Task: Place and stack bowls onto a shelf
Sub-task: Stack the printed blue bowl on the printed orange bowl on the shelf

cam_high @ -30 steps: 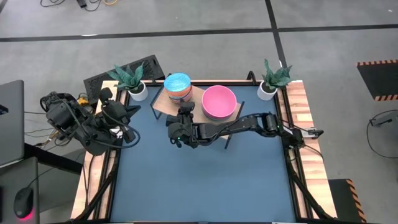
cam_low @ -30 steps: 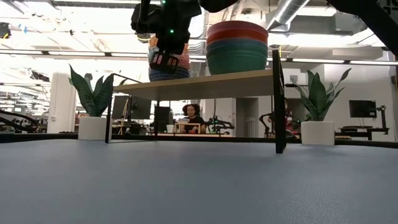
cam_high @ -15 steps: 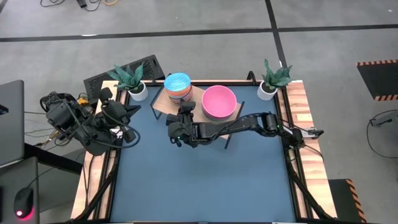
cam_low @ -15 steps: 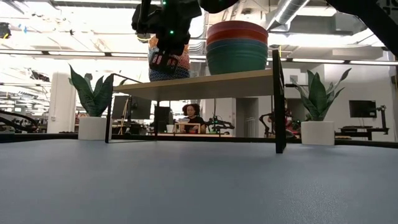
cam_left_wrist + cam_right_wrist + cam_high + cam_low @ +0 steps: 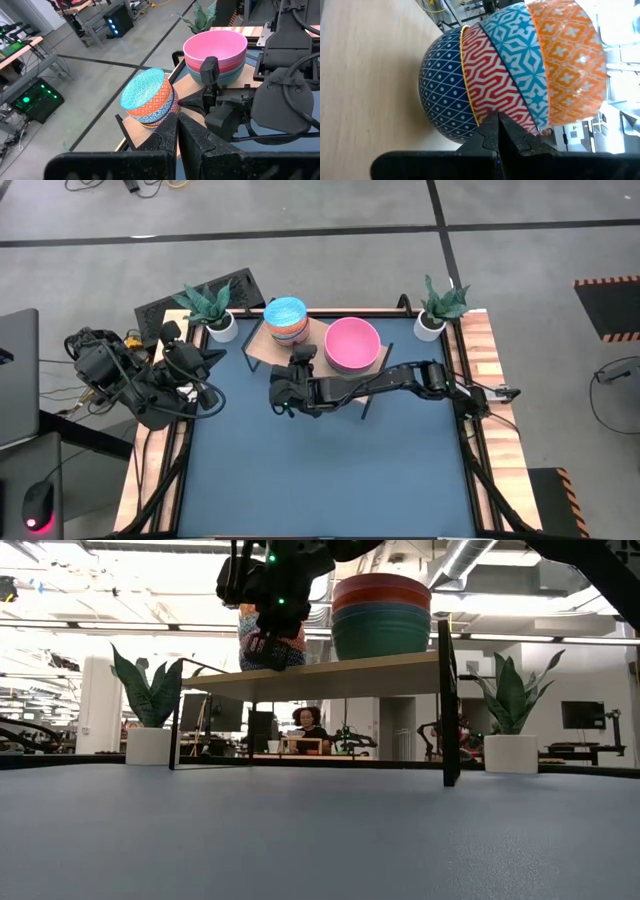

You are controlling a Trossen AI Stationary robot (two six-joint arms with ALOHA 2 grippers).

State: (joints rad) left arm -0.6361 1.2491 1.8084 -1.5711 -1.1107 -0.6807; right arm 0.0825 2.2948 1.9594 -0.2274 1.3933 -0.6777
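Two stacks of bowls stood on the shelf (image 5: pixel 262 348), a light wooden board on thin black legs at twelve o'clock on the blue table (image 5: pixel 320 470).

1. Left gripper (image 5: pixel 177 131): parked off the table edge at nine o'clock, fingers pressed together and holding nothing. Judged to be waiting, clear of the work.

2. Snake plant in a white pot (image 5: pixel 214 308): at eleven o'clock, beside the shelf's left end.

3. Patterned bowl stack (image 5: pixel 149 98): on the shelf's left half. Nested from the bottom up: a dark blue dotted bowl (image 5: pixel 442 86), a red zigzag bowl (image 5: pixel 490 80), a light blue bowl (image 5: pixel 517 45), an orange bowl (image 5: pixel 570 50). The inside of the top bowl showed turquoise (image 5: pixel 285 310).

4. Right gripper (image 5: pixel 291 388): fingertips over the shelf board at the six o'clock side of the patterned stack, above board height in the low view. Fingers pressed together, nothing pinched; their tips were against the side of the stack.

5. Plain bowl stack (image 5: pixel 382 615): on the shelf's right half, beside the patterned one. A pink bowl (image 5: pixel 352 343) sat on top, with red-pink, blue-grey and green below.

6. Second snake plant (image 5: pixel 440 305): at one o'clock.

No loose bowl lay on the table, so the stacking looked complete.
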